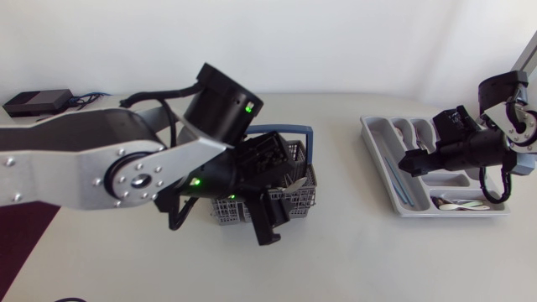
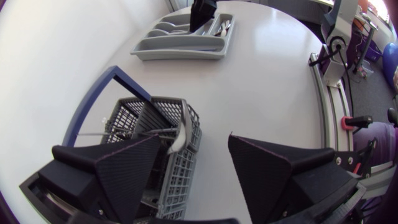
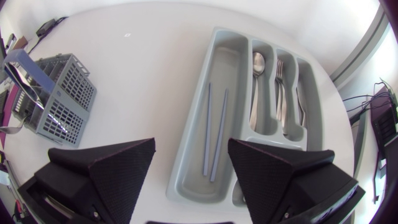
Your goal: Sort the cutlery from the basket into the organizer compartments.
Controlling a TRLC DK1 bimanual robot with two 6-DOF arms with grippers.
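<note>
**Head view.** The left pincer [image 1: 275, 214] was above the cutlery basket [image 1: 304, 158] and hid most of it. The right pincer [image 1: 415, 161] was above the organizer [image 1: 377, 159], well apart from the basket across the table [image 1: 352, 260].

**Left wrist view.** The left pincer [image 2: 199, 180] was spread wide and pinched nothing. One finger was over the basket's grid [image 2: 183, 177], the other over bare table. A silver cutlery handle [image 2: 179, 134] stood out of the basket near its wall.
- Risk: if the pincer closed from here, it could catch the wall along with the handle and drag or tip the light basket.
- Risk: the broad fingers could let the thin handle slip.

**Right wrist view.** The right pincer [image 3: 193, 180] was spread and empty over the organizer [image 3: 186, 162]. A pair of chopsticks [image 3: 214, 134] lay in the long compartment, and a spoon [image 3: 258, 65] and a fork [image 3: 280, 71] in narrow ones.
- Risk: the right arm crowded the drop zone, so the arms could collide or a piece could land in the wrong compartment.
</note>
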